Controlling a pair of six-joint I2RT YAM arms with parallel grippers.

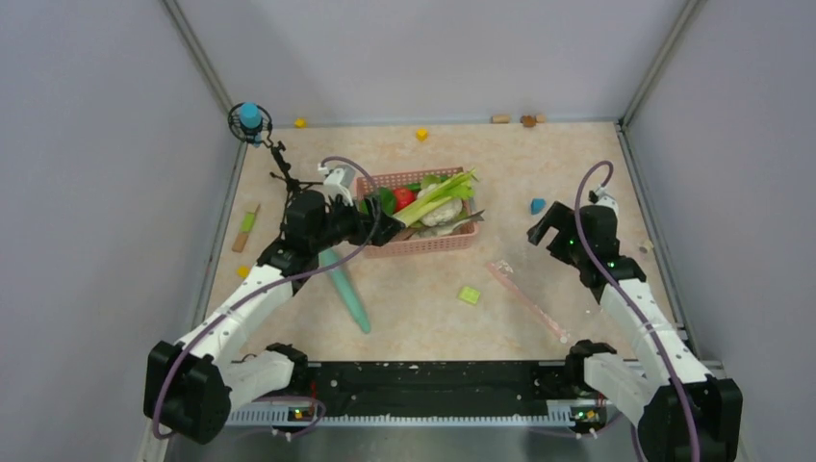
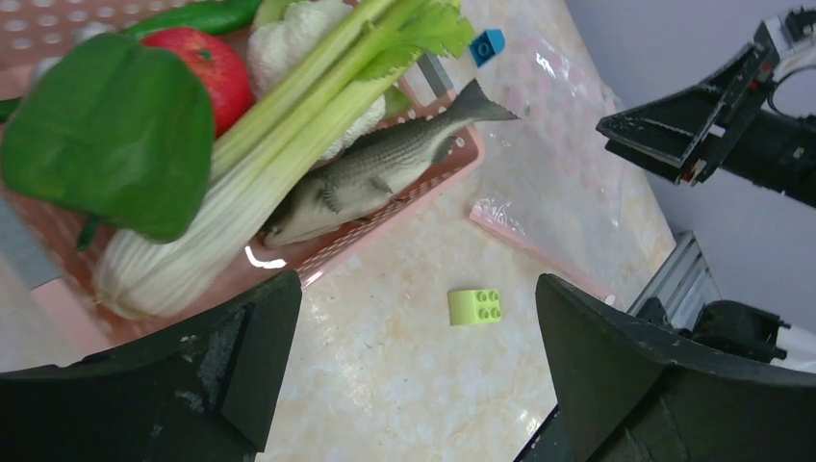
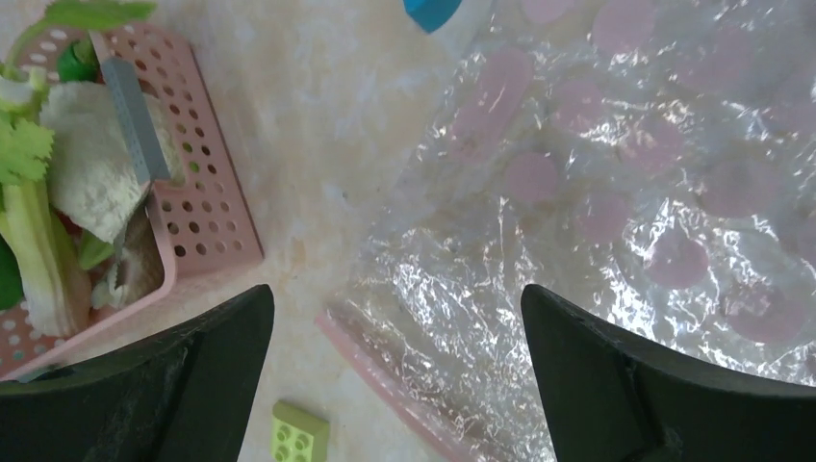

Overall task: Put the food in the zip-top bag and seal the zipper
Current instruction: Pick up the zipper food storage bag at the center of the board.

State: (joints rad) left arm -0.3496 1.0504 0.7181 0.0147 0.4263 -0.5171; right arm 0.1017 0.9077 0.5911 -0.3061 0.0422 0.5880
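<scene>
Grey walls (image 1: pixel 96 144) enclose a pale marbled table (image 1: pixel 423 313); the clear zip-top bag (image 3: pixel 597 221) lies flat at four o'clock from the pink basket (image 1: pixel 438 243), a teal stick (image 1: pixel 346 289) at seven o'clock. The food (image 1: pixel 428 204), celery stalk (image 1: pixel 438 197), cauliflower (image 1: pixel 441 216) and tomato (image 1: pixel 403 197), sits in the basket. The left end effector (image 1: pixel 380 226) gapes empty at the basket's nine o'clock end; the right end effector (image 1: pixel 542 229) hangs released, empty, over the bag.

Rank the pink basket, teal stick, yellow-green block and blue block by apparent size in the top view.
1. Pink basket
2. Teal stick
3. Yellow-green block and blue block: both tiny, too alike to rank.
</scene>
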